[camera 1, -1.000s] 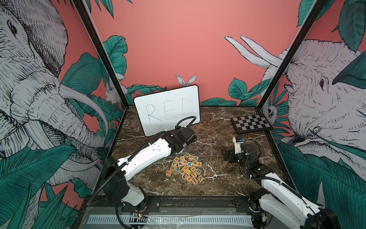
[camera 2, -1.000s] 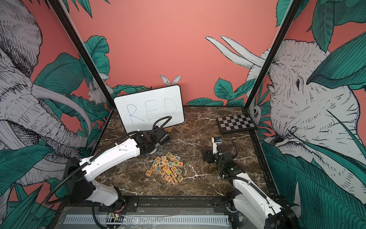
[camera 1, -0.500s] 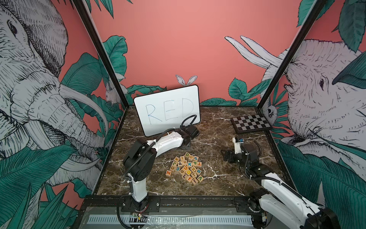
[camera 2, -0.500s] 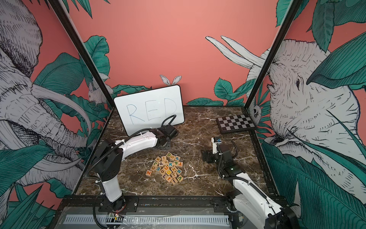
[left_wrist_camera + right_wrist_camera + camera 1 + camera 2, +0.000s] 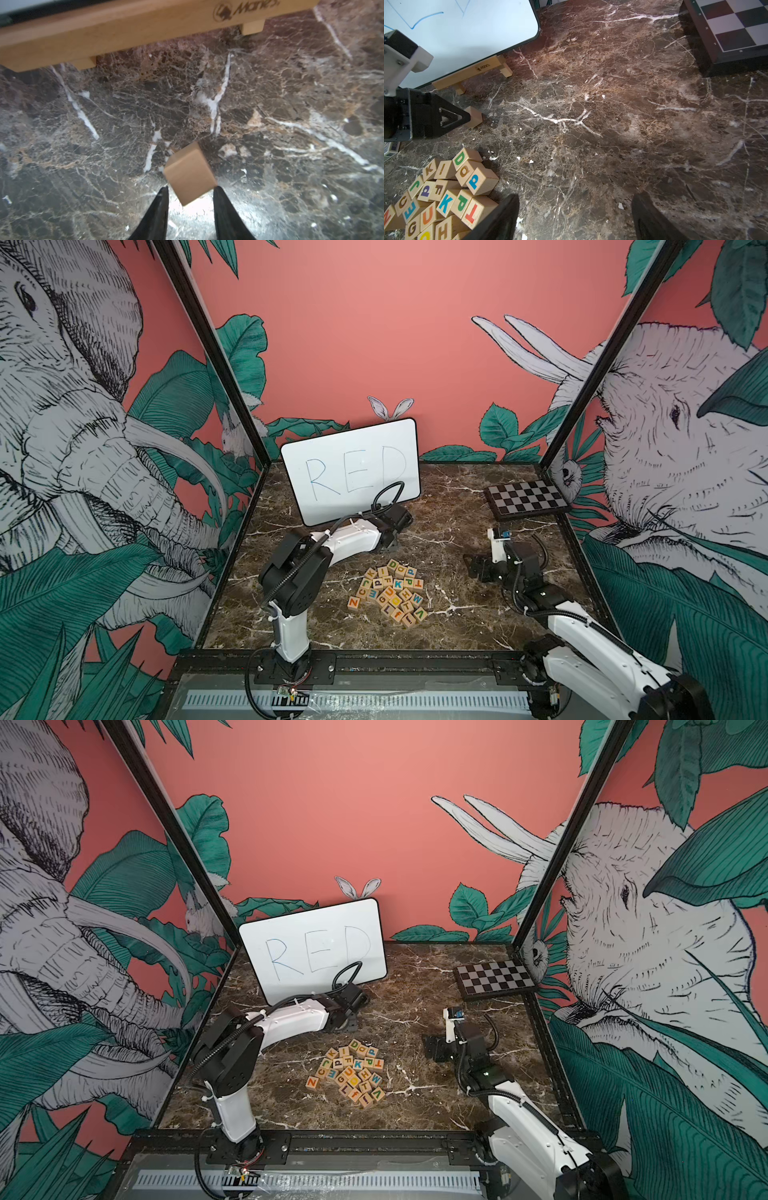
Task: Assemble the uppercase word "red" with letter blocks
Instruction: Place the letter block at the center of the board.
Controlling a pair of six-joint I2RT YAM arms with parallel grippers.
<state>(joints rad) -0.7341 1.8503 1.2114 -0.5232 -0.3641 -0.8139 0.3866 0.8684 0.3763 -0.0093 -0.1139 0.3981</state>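
Carried first pale wooden cube (image 5: 190, 172) far, onto marble counter (image 5: 270, 104) by white board (image 5: 353, 472); easing narrow left jaws, grip unclear; right jaws wide, empty.

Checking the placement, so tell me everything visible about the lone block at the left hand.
The lone block is a pale wooden cube; its visible faces show no letter. It appears to rest on the marble table, near the whiteboard's wooden stand, turned cornerwise between the left hand's black fingertips. Whether they grip it is unclear.
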